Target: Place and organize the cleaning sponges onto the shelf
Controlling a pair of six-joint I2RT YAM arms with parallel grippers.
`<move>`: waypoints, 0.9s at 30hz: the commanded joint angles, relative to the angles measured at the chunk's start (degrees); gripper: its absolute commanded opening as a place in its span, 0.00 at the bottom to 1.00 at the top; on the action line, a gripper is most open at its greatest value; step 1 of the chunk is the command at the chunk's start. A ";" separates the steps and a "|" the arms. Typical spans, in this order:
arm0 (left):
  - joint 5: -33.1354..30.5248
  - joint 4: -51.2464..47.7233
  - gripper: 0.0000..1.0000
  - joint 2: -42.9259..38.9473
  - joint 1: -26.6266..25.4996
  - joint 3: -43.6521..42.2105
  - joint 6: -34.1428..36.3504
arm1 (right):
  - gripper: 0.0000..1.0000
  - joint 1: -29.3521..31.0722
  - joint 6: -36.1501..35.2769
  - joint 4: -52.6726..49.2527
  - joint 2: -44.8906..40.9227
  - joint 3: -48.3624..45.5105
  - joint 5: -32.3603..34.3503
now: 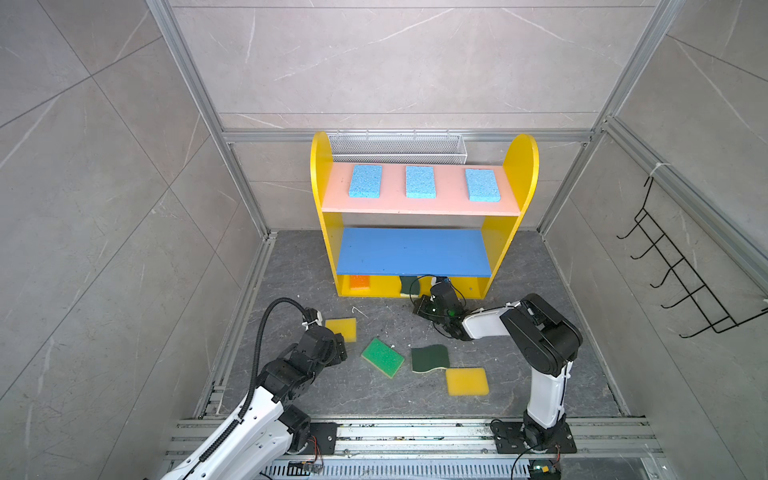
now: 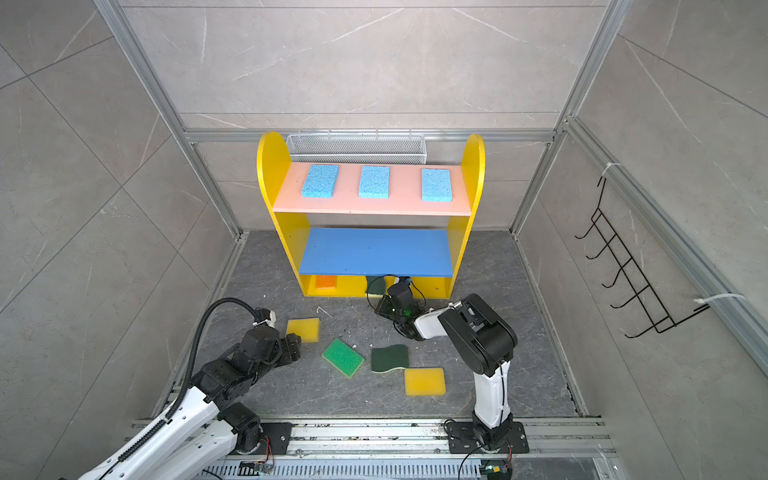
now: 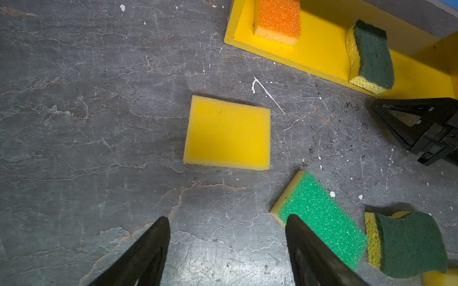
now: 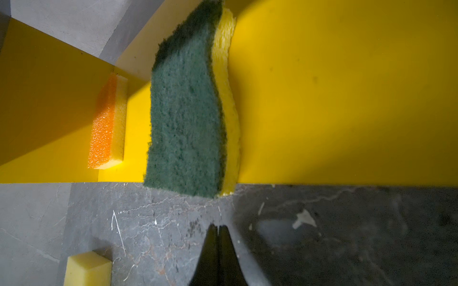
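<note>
The yellow shelf (image 1: 322,174) holds three light blue sponges (image 1: 419,182) in a row on its pink top board. On its bottom tier lie an orange sponge (image 1: 359,282) and a dark green scourer (image 4: 184,111), which sits at the front edge. My right gripper (image 4: 218,226) is shut and empty, just short of that scourer. A yellow sponge (image 3: 226,132), a bright green sponge (image 3: 319,220), a second scourer (image 1: 430,358) and another yellow sponge (image 1: 466,381) lie on the floor. My left gripper (image 3: 228,220) is open and empty, a little short of the first yellow sponge.
The blue middle board (image 1: 411,251) is bare. A white wire mesh basket (image 1: 399,147) hangs behind the shelf. A black hook rack (image 1: 681,266) is on the right wall. Aluminium rails (image 1: 415,432) run along the front edge.
</note>
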 commanded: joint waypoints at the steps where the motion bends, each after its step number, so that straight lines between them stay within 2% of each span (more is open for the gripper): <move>1: 0.17 2.20 0.76 0.75 -0.20 -0.74 -0.90 | 0.00 -0.29 -4.14 13.53 -8.37 0.74 2.03; 10: 0.95 4.80 0.76 2.23 -0.20 -1.10 -0.85 | 0.00 0.29 -4.14 11.47 -14.89 -4.26 2.98; 21: 0.97 4.90 0.76 1.63 -0.24 -1.41 -0.65 | 0.00 1.08 1.55 15.02 -11.88 -6.24 2.78; 27: 1.06 5.54 0.76 2.59 -0.18 -1.28 -0.07 | 0.00 3.85 0.69 11.98 -15.40 -8.33 5.93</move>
